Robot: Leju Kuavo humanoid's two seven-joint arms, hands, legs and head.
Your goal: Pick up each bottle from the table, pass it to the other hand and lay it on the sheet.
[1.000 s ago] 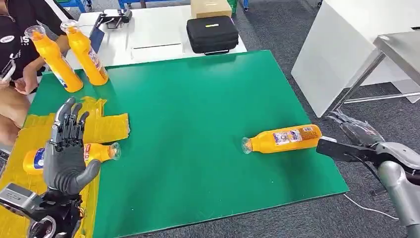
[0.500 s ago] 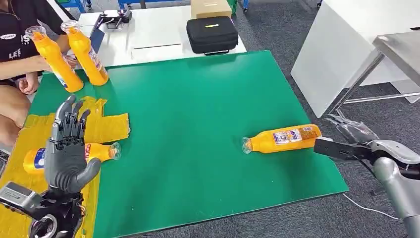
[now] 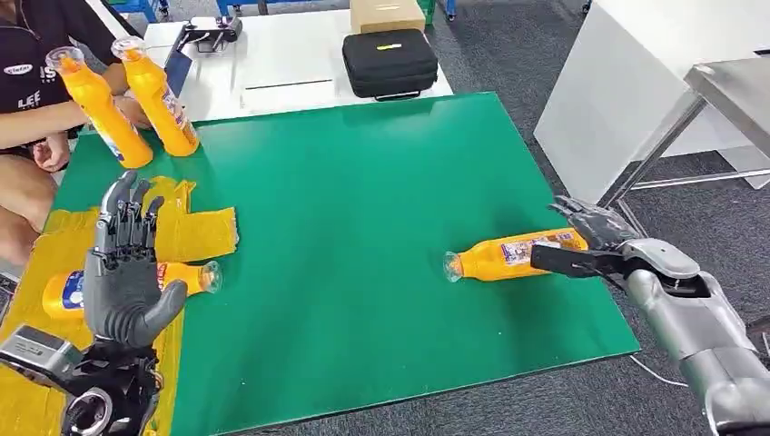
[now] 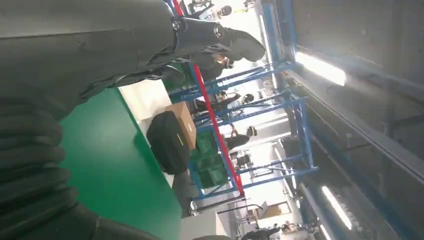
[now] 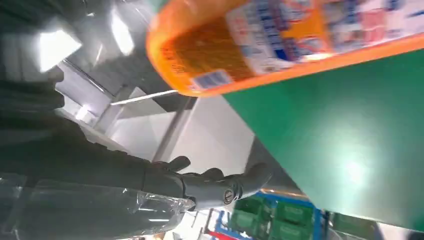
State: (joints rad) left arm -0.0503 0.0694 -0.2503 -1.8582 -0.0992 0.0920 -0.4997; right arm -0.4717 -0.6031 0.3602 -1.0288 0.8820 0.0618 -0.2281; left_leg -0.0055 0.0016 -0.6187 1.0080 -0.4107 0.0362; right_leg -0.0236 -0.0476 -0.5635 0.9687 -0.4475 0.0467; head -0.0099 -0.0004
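Observation:
An orange bottle (image 3: 514, 254) lies on its side on the green table (image 3: 363, 182), cap toward the middle. My right hand (image 3: 590, 245) reaches around its base end, thumb in front and fingers behind, spread and not closed on it. The right wrist view has the bottle's base (image 5: 240, 55) just beyond the fingers (image 5: 215, 187). My left hand (image 3: 123, 268) is raised, fingers spread, above a second orange bottle (image 3: 177, 277) lying on the yellow sheet (image 3: 195, 232). Two more orange bottles (image 3: 100, 109) (image 3: 156, 95) stand at the far left; a person's hand touches them.
A person (image 3: 32, 100) sits at the table's far left corner. Behind the green table a white table (image 3: 281, 64) carries a black case (image 3: 389, 62) and a cardboard box (image 3: 386, 14). A white cabinet (image 3: 636, 82) and a grey table (image 3: 735, 86) stand to the right.
My right hand has moved left from beside the table's edge up to the lying bottle's base, now bracketing it. The person's arm reached to the standing bottles. My left hand barely moved.

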